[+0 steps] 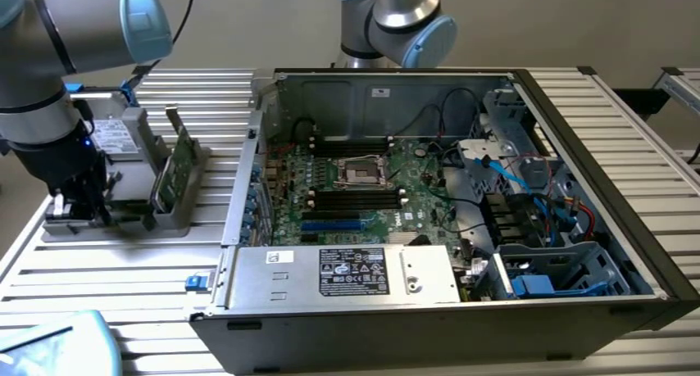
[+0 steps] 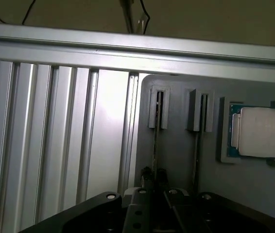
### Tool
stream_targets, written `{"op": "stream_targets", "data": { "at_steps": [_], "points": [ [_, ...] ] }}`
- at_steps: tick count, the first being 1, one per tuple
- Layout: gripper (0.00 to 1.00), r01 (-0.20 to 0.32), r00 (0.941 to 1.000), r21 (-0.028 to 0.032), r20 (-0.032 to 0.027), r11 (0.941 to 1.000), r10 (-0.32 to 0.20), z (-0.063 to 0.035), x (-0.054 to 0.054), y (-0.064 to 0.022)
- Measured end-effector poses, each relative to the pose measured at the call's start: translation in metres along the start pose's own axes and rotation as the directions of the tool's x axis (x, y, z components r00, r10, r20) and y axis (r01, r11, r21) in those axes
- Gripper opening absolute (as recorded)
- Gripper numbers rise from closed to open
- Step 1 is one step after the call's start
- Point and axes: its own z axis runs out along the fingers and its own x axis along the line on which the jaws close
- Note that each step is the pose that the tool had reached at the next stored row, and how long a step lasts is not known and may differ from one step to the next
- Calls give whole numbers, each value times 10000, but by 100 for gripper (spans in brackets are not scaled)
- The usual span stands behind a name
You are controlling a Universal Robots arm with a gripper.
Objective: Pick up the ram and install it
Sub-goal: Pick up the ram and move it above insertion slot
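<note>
1. Standing on edge in a slot of the flat grey plastic holder tray (image 2: 176,145), the ram (image 2: 155,141), a long thin board stick, shows as a dark edge in the wrist view.
2. The black end effector (image 2: 154,174) is narrow. Its two dark fingertips (image 2: 146,171) sit on either side of the ram's edge, closed on it.
3. A second thin stick (image 2: 197,141) stands in the neighbouring slot, apart from the fingertips.
4. A square silver processor chip (image 2: 261,132) lies flat in a recess of the tray, on the far side of the second stick.
5. Exterior view: the grey-and-blue arm (image 1: 55,81) reaches down onto the tray at the exterior view's left. A wider green card with a metal bracket (image 1: 175,169) stands upright in the same tray.
6. The tray rests on the ribbed aluminium worktop (image 1: 110,269), just beside the open black computer case (image 1: 438,335). The case's green motherboard (image 1: 372,188) lies exposed.
</note>
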Motion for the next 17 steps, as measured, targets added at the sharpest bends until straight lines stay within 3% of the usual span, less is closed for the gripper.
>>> {"op": "stream_targets", "data": {
  "at_steps": [17],
  "points": [
    [14, 0, 10000, -2, -3, 10000, 0, -88, 4, -16]
  ]
}}
